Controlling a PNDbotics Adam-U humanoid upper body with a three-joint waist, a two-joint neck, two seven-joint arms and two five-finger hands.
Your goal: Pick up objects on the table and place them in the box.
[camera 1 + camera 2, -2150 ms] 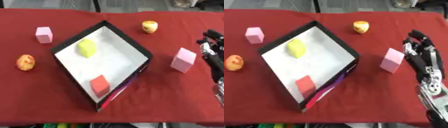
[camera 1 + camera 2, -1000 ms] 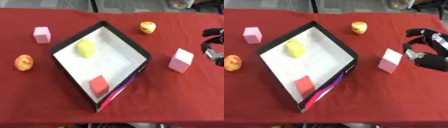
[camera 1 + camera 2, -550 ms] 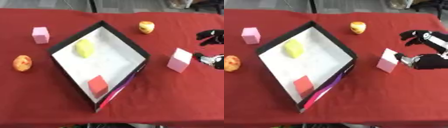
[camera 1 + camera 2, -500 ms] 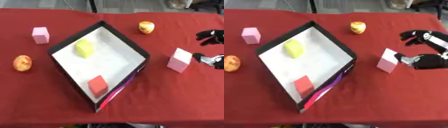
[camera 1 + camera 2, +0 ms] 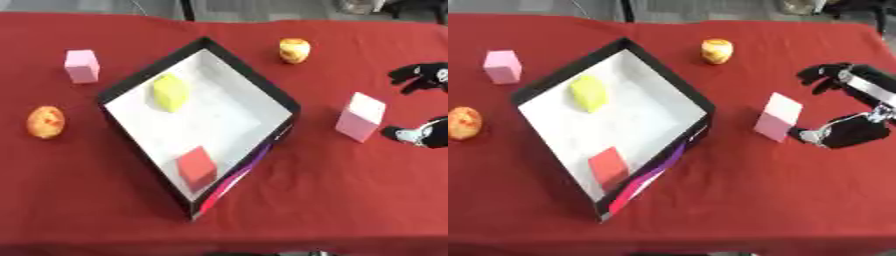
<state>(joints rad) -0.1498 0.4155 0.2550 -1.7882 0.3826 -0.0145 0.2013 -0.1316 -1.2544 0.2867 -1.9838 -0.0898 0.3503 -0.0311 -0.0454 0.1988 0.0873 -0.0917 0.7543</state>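
Observation:
A black box with a white floor (image 5: pixel 649 107) sits askew mid-table and holds a yellow block (image 5: pixel 588 93) and a red cube (image 5: pixel 608 166). Just right of it stands a pink block (image 5: pixel 777 116). My right hand (image 5: pixel 852 105) is open beside that block, fingers spread above and thumb (image 5: pixel 811 135) low near its base, not touching it. Another pink block (image 5: pixel 501 66) stands at the far left. An orange-yellow fruit (image 5: pixel 716 50) lies beyond the box, and a second one (image 5: pixel 463 122) lies at the left edge. My left hand shows in neither view.
A red cloth (image 5: pixel 737 200) covers the whole table. Its front edge runs along the bottom of the view, and grey floor shows past the far edge.
My right hand has come in from the right edge, turned sideways, and closed in on the pink block right of the box. The camera has tilted a little.

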